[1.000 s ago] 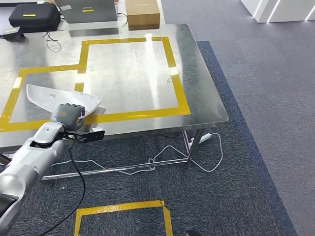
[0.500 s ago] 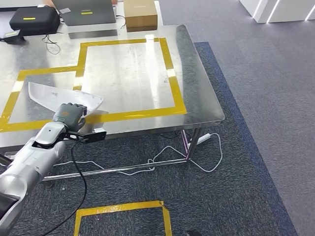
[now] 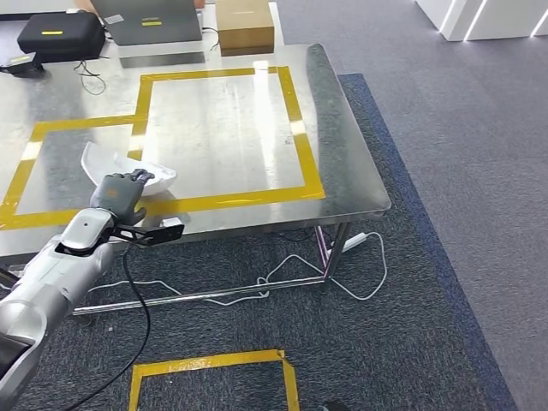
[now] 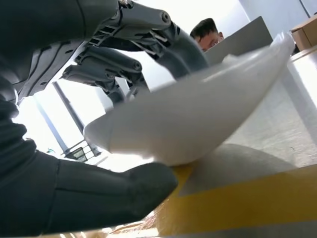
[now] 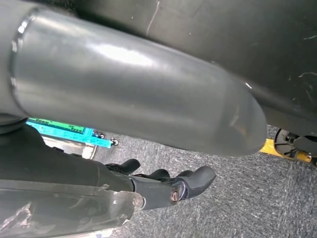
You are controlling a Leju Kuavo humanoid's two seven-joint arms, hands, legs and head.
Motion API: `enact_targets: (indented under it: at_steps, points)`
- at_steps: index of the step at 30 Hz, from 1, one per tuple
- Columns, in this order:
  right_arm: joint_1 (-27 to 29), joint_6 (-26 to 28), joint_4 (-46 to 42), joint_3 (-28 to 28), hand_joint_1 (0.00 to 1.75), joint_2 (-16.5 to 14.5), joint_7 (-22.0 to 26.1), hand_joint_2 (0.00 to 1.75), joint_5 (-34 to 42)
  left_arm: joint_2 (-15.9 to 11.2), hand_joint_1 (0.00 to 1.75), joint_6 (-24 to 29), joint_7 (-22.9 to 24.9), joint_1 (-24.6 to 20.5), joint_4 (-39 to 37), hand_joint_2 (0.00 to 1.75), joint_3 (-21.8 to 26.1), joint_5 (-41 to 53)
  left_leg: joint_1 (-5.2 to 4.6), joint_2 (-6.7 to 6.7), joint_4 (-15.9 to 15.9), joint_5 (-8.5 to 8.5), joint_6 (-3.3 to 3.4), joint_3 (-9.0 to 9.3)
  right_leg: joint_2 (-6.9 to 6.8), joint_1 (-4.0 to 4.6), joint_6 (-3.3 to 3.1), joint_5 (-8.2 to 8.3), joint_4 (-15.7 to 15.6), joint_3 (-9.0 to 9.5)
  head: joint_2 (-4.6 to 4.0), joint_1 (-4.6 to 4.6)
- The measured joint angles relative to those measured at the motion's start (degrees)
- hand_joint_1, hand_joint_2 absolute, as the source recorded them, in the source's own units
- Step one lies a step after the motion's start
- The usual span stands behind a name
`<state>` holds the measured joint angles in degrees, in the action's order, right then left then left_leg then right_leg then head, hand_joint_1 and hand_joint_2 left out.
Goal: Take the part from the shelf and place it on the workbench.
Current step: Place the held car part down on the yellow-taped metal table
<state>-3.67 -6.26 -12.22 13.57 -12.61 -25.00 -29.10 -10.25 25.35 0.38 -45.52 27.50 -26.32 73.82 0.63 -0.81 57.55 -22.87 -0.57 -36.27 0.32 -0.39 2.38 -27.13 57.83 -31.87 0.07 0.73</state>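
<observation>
The left hand (image 3: pixel 120 193) has its dark fingers (image 4: pixel 149 37) spread over the top of the white part (image 3: pixel 129 174), with the thick thumb (image 4: pixel 112 193) below its near edge; whether they touch it is hard to tell from the wrist view. The part is smooth, glossy plastic, curved like a shallow shell and tapering to a point, and its underside rests on the surface (image 3: pixel 226 128) at a yellow tape line (image 3: pixel 226 202), near the front-left edge. The surface is scuffed, reflective steel. The right hand (image 5: pixel 168 186) hangs over grey carpet, its fingers loosely curled around nothing.
</observation>
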Motion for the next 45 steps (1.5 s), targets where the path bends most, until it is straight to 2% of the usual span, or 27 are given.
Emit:
enact_targets:
  at_steps: [2, 29, 37, 45]
  points:
    - [-0.01, -0.02, 0.00, 0.00, 0.00, -0.02, 0.01, 0.00, 0.03, 0.01, 0.00, -0.21, 0.33, 0.00, 0.00, 0.00, 0.00, -0.02, 0.00, 0.00, 0.00, 0.00, 0.00, 0.00, 0.00, 0.00, 0.00, 0.00, 0.00, 0.00, 0.00, 0.00]
    - [-0.02, 1.44, 0.00, 0.00, 0.00, -0.02, -0.01, 0.00, 0.48, -1.68, 0.00, 0.49, 0.64, -0.15, -0.01, 0.00, 1.44, -1.78, 0.01, 0.00, 0.00, 0.02, -0.03, 0.03, 0.02, 0.01, -0.02, -0.01, 0.06, 0.00, 0.00, 0.00]
    - [-0.21, 3.14, 0.00, 0.00, 0.00, -0.01, -0.01, 0.00, -0.44, -5.72, 0.00, 1.27, -0.33, -0.22, 1.85, 0.00, 4.25, -4.86, 0.01, 0.03, 0.00, 0.02, -0.04, 0.04, 0.04, 0.03, -0.10, -0.06, 0.20, -0.06, 0.00, 0.00]
    - [-0.47, 4.35, 0.00, 0.00, 0.00, 0.21, 0.00, 0.00, -0.57, -12.77, 0.00, 1.27, -0.52, 0.76, 6.05, 0.00, 9.63, -9.04, 0.05, 0.05, -0.01, -0.01, -0.09, 0.06, 0.10, 0.08, -0.24, -0.15, 0.33, -0.09, 0.00, 0.00]
